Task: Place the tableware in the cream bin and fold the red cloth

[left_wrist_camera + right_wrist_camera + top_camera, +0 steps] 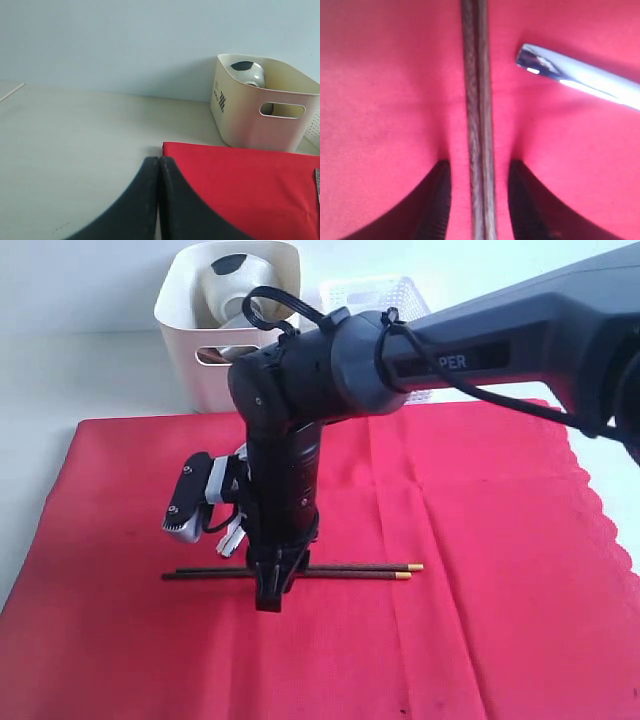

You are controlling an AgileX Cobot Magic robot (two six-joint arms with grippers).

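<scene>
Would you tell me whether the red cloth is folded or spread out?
Spread out: the red cloth lies flat and unfolded, with the chopsticks resting on it.

A white lattice basket (372, 290) sits at the back of the pale table (100, 380) (only its rim and a bit of mesh wall show from here). Behind it rises a plain, pale bluish wall (125, 40), meeting the tabletop in a straight line.
</scene>
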